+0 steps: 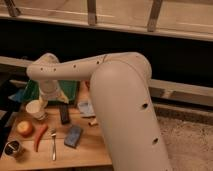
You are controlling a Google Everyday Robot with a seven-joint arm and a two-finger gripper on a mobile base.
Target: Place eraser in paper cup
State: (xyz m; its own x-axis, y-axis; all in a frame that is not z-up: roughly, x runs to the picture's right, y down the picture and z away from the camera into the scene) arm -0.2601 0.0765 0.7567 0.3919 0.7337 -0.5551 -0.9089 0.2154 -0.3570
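While pincer (45, 101) (state: can't tell) hangs by paper cup (35, 110), eraser (64, 114) lies just beside.

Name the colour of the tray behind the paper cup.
Green tray, seen in the camera view; the gripper is close by the paper cup.

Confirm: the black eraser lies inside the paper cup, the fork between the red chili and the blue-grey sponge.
Not inside: the camera view shows the eraser on the table just right of the paper cup. The fork does lie between the red chili and the blue-grey sponge. The gripper hangs by the cup.
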